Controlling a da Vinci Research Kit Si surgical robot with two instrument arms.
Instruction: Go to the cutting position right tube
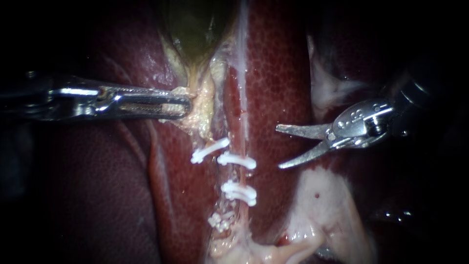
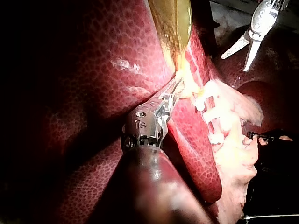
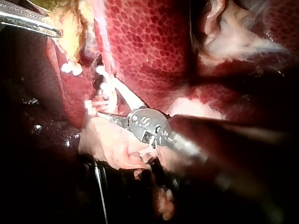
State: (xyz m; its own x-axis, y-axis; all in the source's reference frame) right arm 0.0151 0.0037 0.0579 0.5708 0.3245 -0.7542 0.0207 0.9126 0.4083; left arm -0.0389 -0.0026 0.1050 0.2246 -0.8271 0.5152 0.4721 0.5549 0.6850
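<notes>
Approaching is the step in hand: my right instrument [image 1: 278, 147] hovers with its blades spread, near the right tube [image 1: 240, 139] but not touching it. Next, I judge, they must straddle the tube between its upper clip and the two lower ones. My left instrument [image 1: 185, 105] clamps yellow tissue [image 1: 205, 110] at the gallbladder [image 1: 195, 29] neck. What lies behind the tube is hidden.

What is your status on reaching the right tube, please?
Left tool shut on gallbladder neck. Right tool open, apart from clipped right tube. Nothing in between.
</notes>
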